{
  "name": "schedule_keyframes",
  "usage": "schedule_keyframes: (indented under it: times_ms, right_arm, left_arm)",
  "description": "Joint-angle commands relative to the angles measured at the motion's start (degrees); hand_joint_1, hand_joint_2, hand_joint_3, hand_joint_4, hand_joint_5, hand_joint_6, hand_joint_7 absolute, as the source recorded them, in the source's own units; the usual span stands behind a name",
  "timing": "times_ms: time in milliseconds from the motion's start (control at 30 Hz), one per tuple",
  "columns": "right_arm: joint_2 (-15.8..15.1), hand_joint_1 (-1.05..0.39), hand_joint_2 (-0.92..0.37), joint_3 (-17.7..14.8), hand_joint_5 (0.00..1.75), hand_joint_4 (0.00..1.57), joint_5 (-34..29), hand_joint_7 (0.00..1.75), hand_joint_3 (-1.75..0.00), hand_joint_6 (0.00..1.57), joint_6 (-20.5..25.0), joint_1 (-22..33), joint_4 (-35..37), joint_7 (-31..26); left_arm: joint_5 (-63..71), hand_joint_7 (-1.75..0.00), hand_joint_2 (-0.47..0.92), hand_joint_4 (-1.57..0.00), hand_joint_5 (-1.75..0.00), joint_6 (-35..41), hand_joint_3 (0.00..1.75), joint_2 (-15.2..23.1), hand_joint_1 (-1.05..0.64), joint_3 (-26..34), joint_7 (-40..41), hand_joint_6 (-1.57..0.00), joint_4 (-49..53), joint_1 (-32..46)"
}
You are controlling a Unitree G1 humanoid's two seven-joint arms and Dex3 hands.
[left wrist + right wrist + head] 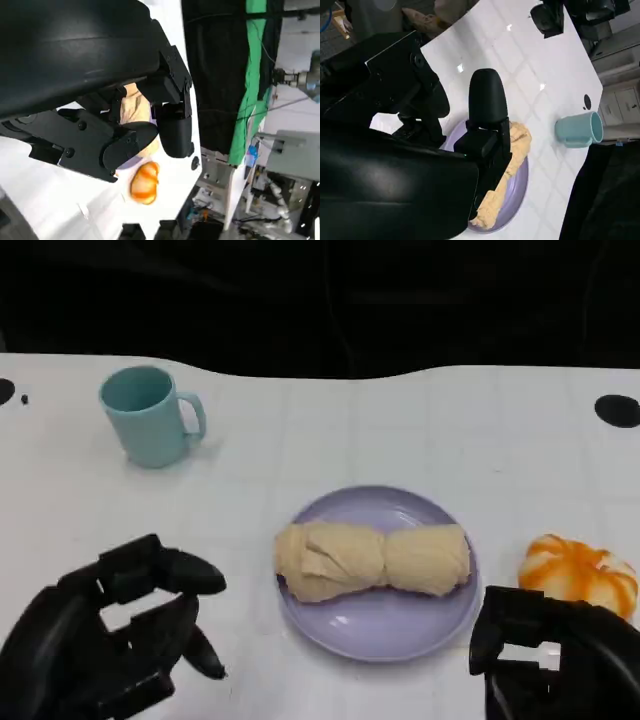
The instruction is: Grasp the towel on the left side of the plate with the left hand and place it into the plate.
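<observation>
The towel [372,559], a cream roll knotted at its middle, lies across the lavender plate [380,630], so by the look of things the placing is done. Taking the plate as the landmark and going left to right: up and to its left stands a light blue mug [148,415], upright with its handle turned toward the plate; nearer the robot on the plate's left hovers the left hand [110,640], its fingers apart and curved with nothing between them, clear of the plate's rim. The towel fills the plate's middle, its ends close to the rim on both sides. Just right of the plate sits an orange-and-white pumpkin toy [580,573], and in front of that the right hand [550,660]; its fingers hold nothing. The likely trouble now is small: a careless sweep of the left hand could clip the plate's rim and shift plate and towel together.
</observation>
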Motion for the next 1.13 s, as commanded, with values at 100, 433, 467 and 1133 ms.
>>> schedule_keyframes:
  times_ms: [100, 433, 467, 1133]
  right_arm:
    - [-0.86, 0.07, -0.49, -1.56, 1.75, 0.81, 0.02, 1.62, -1.43, 0.67, -0.89, 0.15, 0.95, 0.74]
    - [-1.3, 0.07, -0.51, -2.01, 1.75, 0.8, -0.52, 1.62, -1.44, 0.66, -3.06, 1.28, 2.22, 2.03]
    - [-1.12, 0.08, -0.52, -2.03, 1.75, 0.8, -0.45, 1.63, -1.44, 0.66, -3.37, 1.38, 2.35, 2.11]
    - [-0.97, 0.08, -0.52, -1.54, 1.75, 0.81, -0.16, 1.64, -1.43, 0.66, -2.66, 1.92, 0.8, 1.26]
  left_arm:
    - [-1.23, -1.39, 0.71, -0.73, -1.71, -0.73, 0.83, -1.12, -0.19, -0.65, 0.81, -0.72, 1.86, 2.23]
    - [-0.34, -1.45, 0.65, -0.73, -1.75, -3.69, 0.92, -2.55, -0.19, -1.18, 0.64, -0.73, 6.1, 2.12]
    - [-0.17, -1.44, 0.65, -0.73, -1.75, -3.91, 0.92, -2.39, -0.19, -1.23, 0.63, -0.73, 6.29, 2.07]
    - [0.18, -1.4, 0.61, -0.77, -1.71, -4.37, 0.97, -0.52, -0.16, -1.1, 0.43, -0.78, 6.05, 2.18]
